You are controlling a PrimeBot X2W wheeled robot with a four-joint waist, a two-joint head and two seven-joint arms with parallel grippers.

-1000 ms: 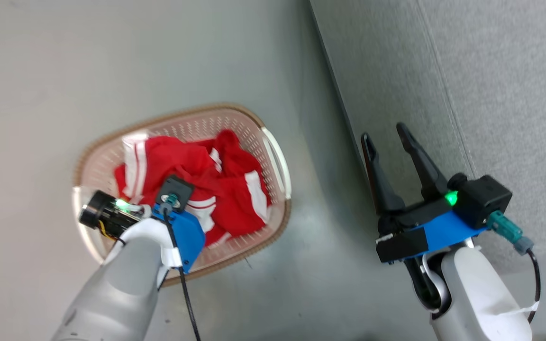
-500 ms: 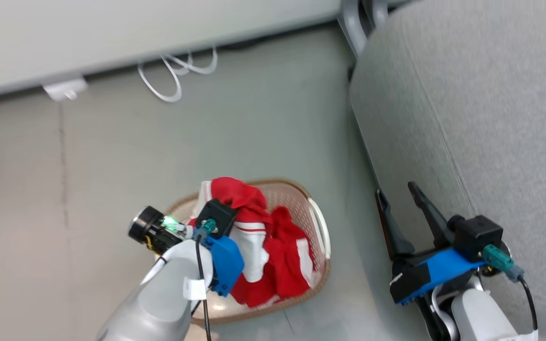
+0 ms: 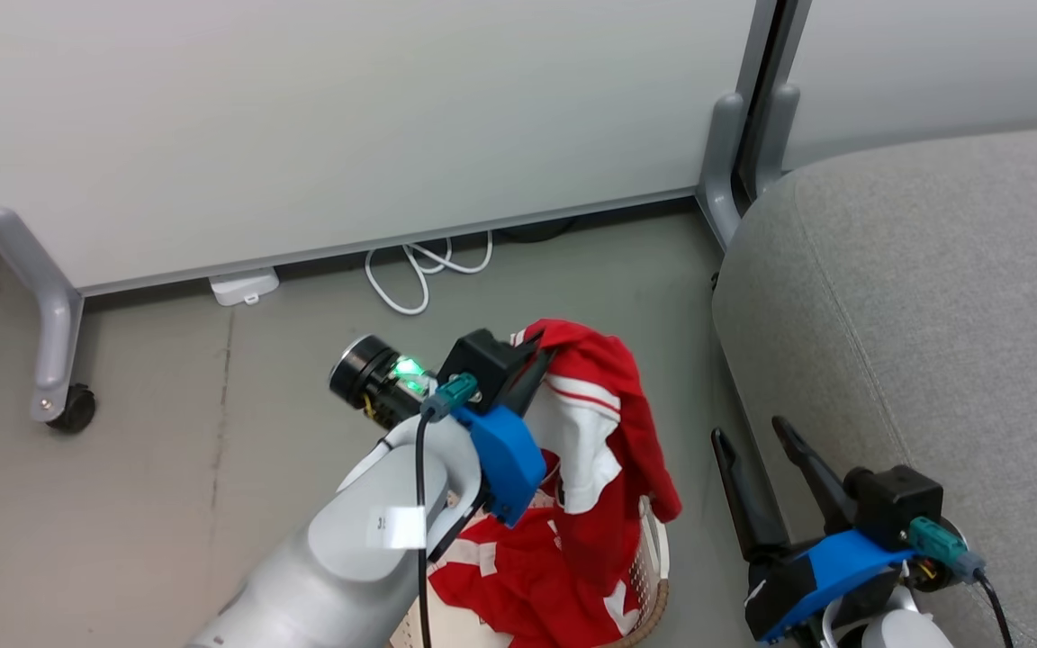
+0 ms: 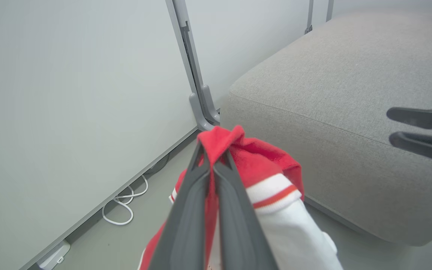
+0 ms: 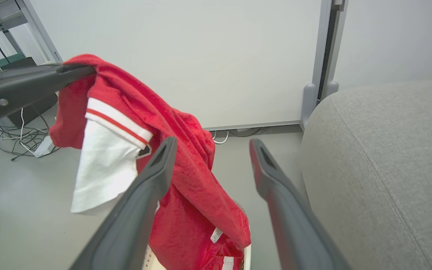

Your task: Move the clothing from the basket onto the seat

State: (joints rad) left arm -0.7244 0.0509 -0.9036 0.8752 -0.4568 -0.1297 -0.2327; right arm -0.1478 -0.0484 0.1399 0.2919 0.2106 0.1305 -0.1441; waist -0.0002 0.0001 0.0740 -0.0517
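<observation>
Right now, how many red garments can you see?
2: one garment hangs from the shut left tool over the basket; another garment lies in the basket below. More may be hidden underneath.

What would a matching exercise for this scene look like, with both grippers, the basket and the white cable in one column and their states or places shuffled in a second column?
Column one:
1. left gripper
2. right gripper
3. basket
4. white cable

Column two:
A. open, holding nothing
B. looped on the floor by the wall panel
C. shut on a red garment
D. standing on the floor with more red clothing inside

Pairs: 1-C, 2-A, 3-D, 4-B.
</observation>
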